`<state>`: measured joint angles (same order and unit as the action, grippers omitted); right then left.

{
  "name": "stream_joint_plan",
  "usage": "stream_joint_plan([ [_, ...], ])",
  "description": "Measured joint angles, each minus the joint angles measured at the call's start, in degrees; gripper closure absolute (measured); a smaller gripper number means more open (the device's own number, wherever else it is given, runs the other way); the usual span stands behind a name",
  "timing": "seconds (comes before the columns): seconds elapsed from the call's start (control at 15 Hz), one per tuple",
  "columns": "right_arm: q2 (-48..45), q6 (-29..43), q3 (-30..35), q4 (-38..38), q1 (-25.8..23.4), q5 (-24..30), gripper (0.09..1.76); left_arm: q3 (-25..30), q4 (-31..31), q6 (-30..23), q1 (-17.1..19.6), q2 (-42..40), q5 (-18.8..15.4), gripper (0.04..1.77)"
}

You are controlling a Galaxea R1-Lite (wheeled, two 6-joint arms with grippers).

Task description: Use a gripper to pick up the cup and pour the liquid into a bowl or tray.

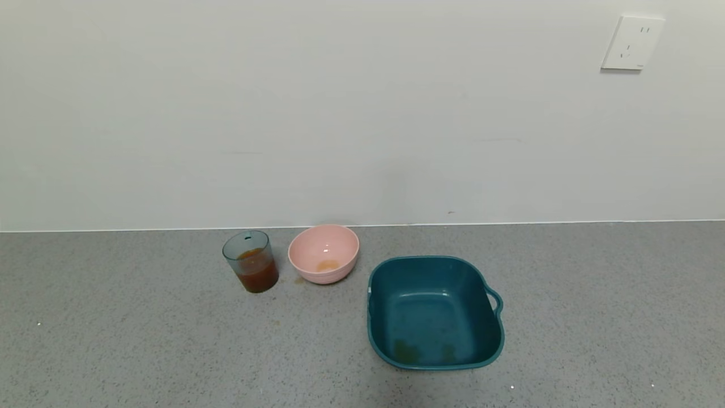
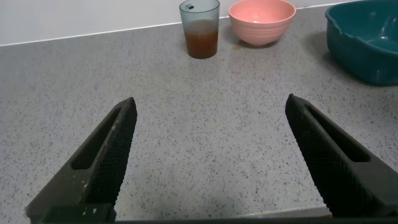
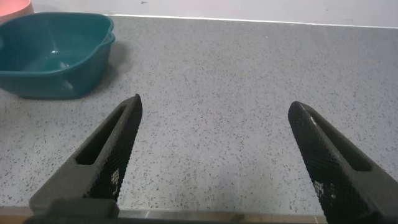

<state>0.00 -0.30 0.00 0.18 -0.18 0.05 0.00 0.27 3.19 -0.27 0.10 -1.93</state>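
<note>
The translucent blue-green cup (image 1: 250,260) stands upright on the grey counter near the wall, holding red-brown liquid (image 1: 257,275) in its lower half. The pale pink bowl (image 1: 323,253) sits just to its right with a faint orange smear inside. Both show far off in the left wrist view, the cup (image 2: 200,28) and the bowl (image 2: 261,21). My left gripper (image 2: 210,107) is open and empty, high over bare counter well short of the cup. My right gripper (image 3: 214,106) is open and empty over bare counter. Neither gripper shows in the head view.
A dark teal square tub (image 1: 435,311) with a handle sits right of the bowl, also in the right wrist view (image 3: 56,53) and at the left wrist view's edge (image 2: 367,37). A white wall with an outlet (image 1: 631,42) backs the counter (image 1: 141,340).
</note>
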Motion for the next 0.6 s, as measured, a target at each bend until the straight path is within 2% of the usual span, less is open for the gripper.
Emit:
stream_joint_plan([
  [0.6,0.00,0.00,0.00,0.00,0.00,0.02,0.14,0.00,0.04,0.16,0.00,0.00,0.30,0.09],
])
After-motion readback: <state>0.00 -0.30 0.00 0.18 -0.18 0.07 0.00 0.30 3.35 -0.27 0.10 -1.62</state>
